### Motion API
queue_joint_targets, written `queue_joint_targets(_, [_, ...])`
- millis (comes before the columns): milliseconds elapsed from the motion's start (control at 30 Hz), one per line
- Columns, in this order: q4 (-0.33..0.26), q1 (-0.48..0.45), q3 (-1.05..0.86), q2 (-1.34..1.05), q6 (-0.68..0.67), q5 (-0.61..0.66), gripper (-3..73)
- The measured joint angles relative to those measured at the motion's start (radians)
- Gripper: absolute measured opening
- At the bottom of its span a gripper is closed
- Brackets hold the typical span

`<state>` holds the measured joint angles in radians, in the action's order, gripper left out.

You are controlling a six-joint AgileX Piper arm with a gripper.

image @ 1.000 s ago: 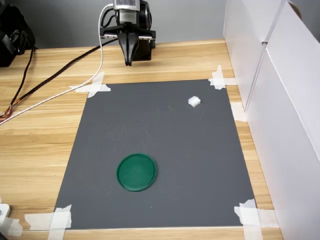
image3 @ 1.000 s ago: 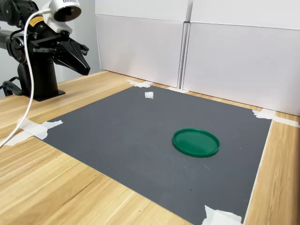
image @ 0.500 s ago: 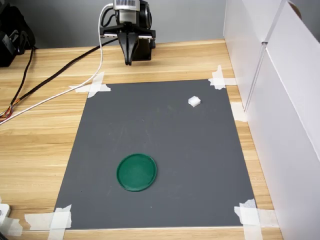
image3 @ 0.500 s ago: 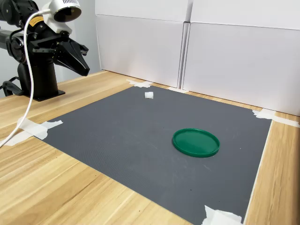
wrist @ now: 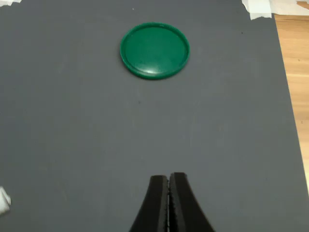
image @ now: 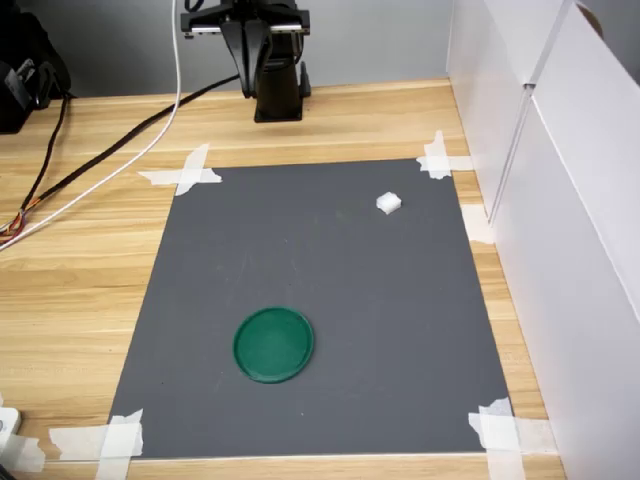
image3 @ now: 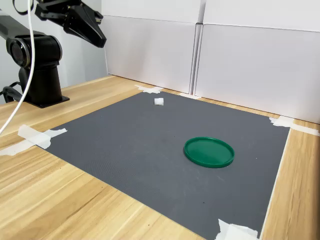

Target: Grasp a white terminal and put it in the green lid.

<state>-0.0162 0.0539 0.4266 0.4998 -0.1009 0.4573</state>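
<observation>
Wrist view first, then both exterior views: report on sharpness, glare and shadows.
Wrist view: soft focus, a faint sheen on the green lid, the white terminal cropped at the frame edge. First exterior view: sharp, even light, hardly any shadows. Second exterior view: sharp, with only a thin shadow under the lid.

Light wooden tabletop (image: 90, 260), grain visible. Dark grey mat (image: 320, 290) laid on it, corners fixed with white tape strips (image: 185, 170). White panels (image3: 240, 60) stood along table edge, at the first exterior view's right. Grey wall (image: 120, 40) seen behind. Black and white cables (image: 110, 165) trailed across wood. Lighting even, soft.
</observation>
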Motion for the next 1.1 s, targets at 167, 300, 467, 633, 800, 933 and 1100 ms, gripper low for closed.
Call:
queue_joint_targets(167, [-0.001, 0.000, 0.153, 0.227, -0.011, 0.006, -2.2])
queue_joint_targets(300, [0.000, 0.001, 0.297, 0.399, -0.070, 0.044, -2.2])
queue_joint_targets(467, [0.011, 0.021, 0.434, 0.557, -0.201, 0.101, -2.2])
queue_joint_targets(633, [0.054, 0.141, 0.503, 0.640, -0.359, 0.174, -2.2])
queue_joint_targets(800, [0.071, 0.263, 0.512, 0.676, -0.446, 0.204, -2.2])
queue_joint_targets(933, [0.073, 0.342, 0.512, 0.691, -0.482, 0.239, -2.2])
queue_joint_targets(1100, [0.035, 0.423, 0.512, 0.709, -0.504, 0.268, -2.2])
